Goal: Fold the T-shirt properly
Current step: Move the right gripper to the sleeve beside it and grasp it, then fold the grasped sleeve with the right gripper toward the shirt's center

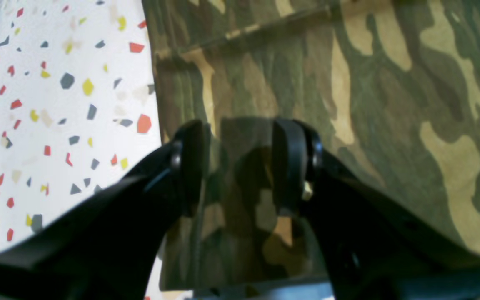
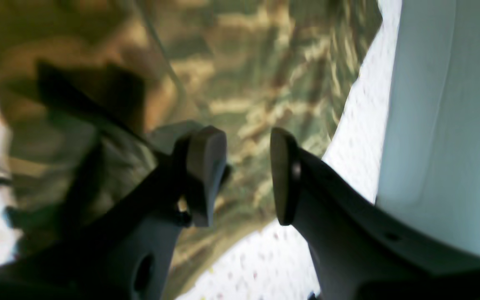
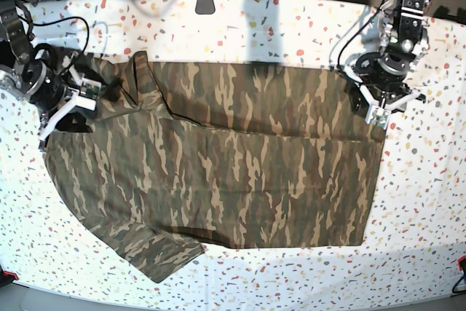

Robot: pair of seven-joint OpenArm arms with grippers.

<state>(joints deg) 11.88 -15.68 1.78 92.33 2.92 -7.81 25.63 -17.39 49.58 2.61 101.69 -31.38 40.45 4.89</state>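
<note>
Shirt (image 3: 218, 165) lies on counter (image 3: 291, 27), far long edge folded in, rest unfolded. Left tool (image 3: 378, 111) open at 3 o'clock corner; right tool (image 3: 69, 107) open at 9 o'clock.

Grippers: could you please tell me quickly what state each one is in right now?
Left gripper: open, fingers spread just over the T-shirt, holding nothing.
Right gripper: open, fingers apart above the shirt, holding nothing.

The T-shirt (image 3: 218, 165) lies on the table (image 3: 291, 27), seemingly between both arms.
</note>
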